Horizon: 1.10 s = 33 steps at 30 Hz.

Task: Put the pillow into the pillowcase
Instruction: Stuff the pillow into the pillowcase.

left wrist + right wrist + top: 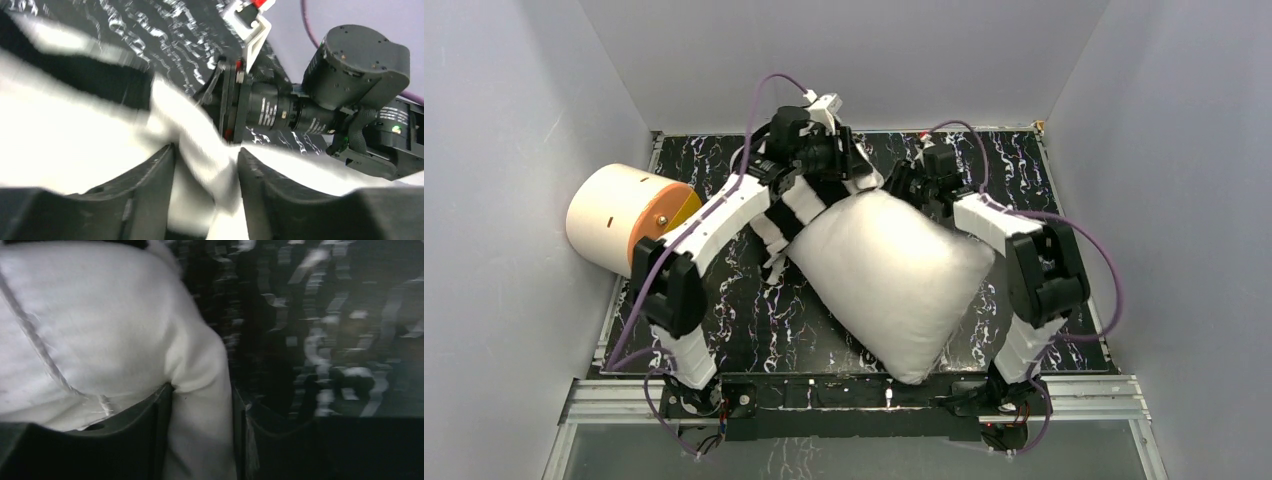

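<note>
The white pillow (894,270) lies slantwise across the middle of the table, one corner reaching the front edge. The black-and-white striped pillowcase (786,222) is bunched against its upper left end, under my left forearm. My left gripper (856,172) is at the pillow's far corner; in its wrist view the jaws (206,150) stand apart with a loose fold of white cloth between them, beside the pillowcase's stripes (85,75). My right gripper (902,186) is close by on the right; its jaws (202,390) stand apart around a corner of the pillow (90,325).
A cream cylinder with an orange face (624,218) lies at the table's left edge. Grey walls close in the black marbled tabletop (754,320) on three sides. My right wrist (360,65) sits to the right of the left gripper.
</note>
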### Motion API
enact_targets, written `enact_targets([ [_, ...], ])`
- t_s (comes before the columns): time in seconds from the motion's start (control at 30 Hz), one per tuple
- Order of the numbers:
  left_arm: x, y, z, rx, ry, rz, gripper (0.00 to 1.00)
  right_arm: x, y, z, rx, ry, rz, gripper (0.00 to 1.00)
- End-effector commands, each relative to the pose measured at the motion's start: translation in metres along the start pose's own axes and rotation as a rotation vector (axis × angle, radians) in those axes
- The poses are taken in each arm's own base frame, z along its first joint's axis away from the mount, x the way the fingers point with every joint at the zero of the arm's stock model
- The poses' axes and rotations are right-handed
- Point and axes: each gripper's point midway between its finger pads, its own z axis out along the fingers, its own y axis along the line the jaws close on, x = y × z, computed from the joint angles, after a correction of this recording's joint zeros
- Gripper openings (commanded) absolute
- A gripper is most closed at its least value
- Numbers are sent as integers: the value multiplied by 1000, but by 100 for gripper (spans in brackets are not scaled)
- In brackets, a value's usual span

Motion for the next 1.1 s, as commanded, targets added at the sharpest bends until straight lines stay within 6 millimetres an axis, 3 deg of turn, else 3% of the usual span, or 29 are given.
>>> enact_targets([
  [0.0, -26, -5, -11, -64, 24, 124, 54, -52, -63, -13, 180, -24, -22, 60],
  [0.07, -33, -4, -24, -109, 17, 173, 60, -61, -70, -30, 228, 0, -63, 66],
  [0.17, -34, 6, -44, -194, -4, 237, 64, -87, -63, -58, 300, -37, -154, 69],
  [0.27, -20, 26, -58, -288, 9, 280, 67, -107, -47, -83, 336, -80, -187, 69],
  [0.37, 0, 46, -62, -347, 51, 309, 68, -104, -33, -100, 321, -46, -209, 69],
  [0.47, 15, 63, -60, -382, 79, 332, 69, -82, -21, -110, 251, 25, -224, 70],
  [0.53, 24, 70, -55, -381, 88, 341, 69, -63, -18, -116, 207, 66, -245, 76],
  [0.67, 44, 74, -36, -325, 121, 344, 70, -26, -28, -122, 186, 118, -255, 81],
  [0.77, 58, 78, -23, -321, 161, 365, 69, 17, -44, -118, 196, 192, -219, 79],
  [0.83, 66, 83, -16, -333, 186, 381, 60, 43, -53, -112, 198, 214, -182, 77],
  [0.87, 68, 83, -13, -332, 192, 387, 47, 53, -56, -107, 189, 210, -162, 77],
  [0.93, 65, 70, -5, -305, 184, 387, 15, 63, -57, -94, 157, 168, -126, 74],
  [0.97, 61, 52, 0, -267, 171, 395, 3, 68, -57, -88, 144, 146, -98, 73],
  [1.07, 56, -35, 17, -84, 118, 415, 0, 74, -59, -69, 129, 81, -5, 71],
])
